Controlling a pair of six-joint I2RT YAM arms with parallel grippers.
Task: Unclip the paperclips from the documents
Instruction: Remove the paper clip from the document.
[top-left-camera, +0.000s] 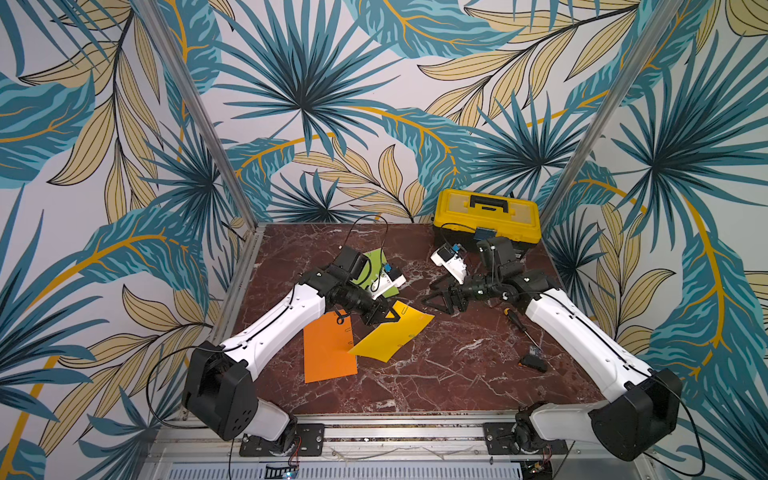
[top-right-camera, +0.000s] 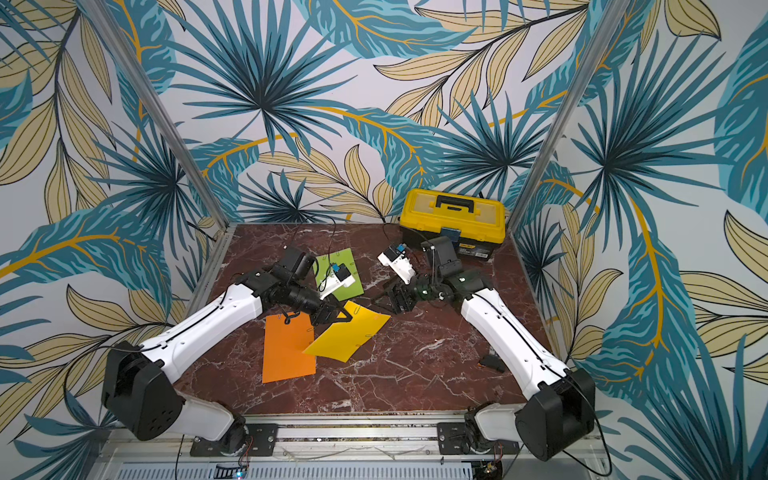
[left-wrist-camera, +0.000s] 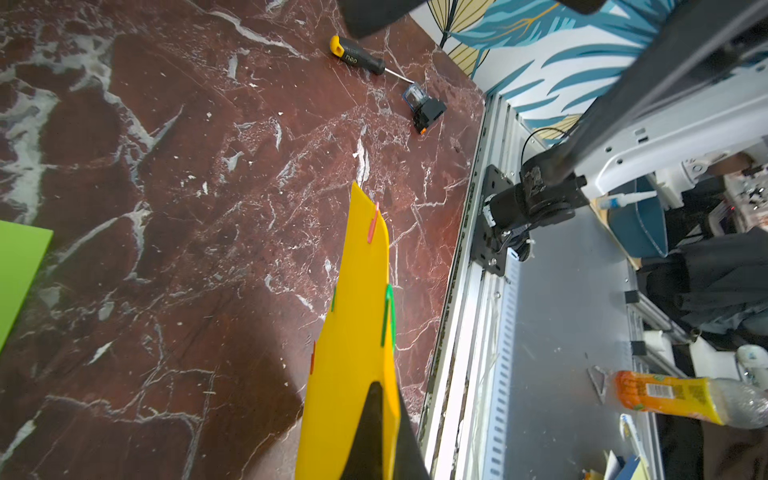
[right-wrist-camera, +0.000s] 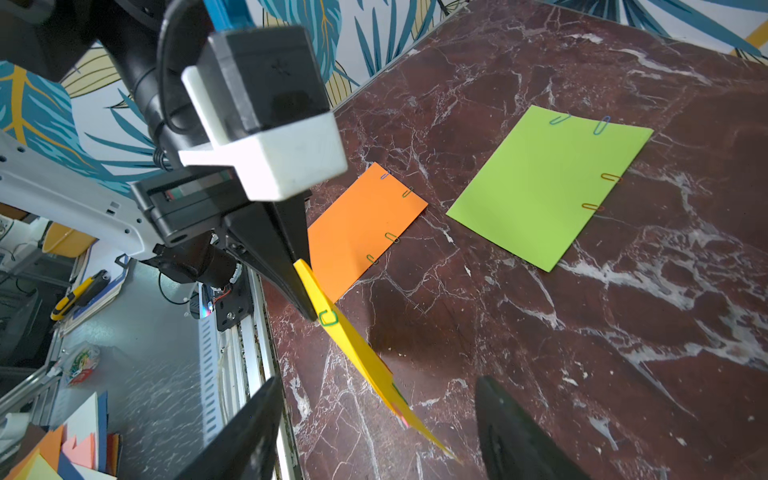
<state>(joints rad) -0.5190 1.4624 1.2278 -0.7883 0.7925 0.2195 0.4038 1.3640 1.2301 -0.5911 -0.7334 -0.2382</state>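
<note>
My left gripper is shut on one corner of the golden yellow document and holds that corner off the table. Along the sheet's edges sit a green paperclip and a red paperclip. My right gripper stands open just right of the sheet's raised far edge; the edge shows between its fingers, touching neither. The orange document and the lime green document lie flat, with paperclips on their edges.
A yellow-and-black toolbox stands at the back right. A screwdriver and a small black device lie on the marble by the right arm. The metal front rail bounds the table.
</note>
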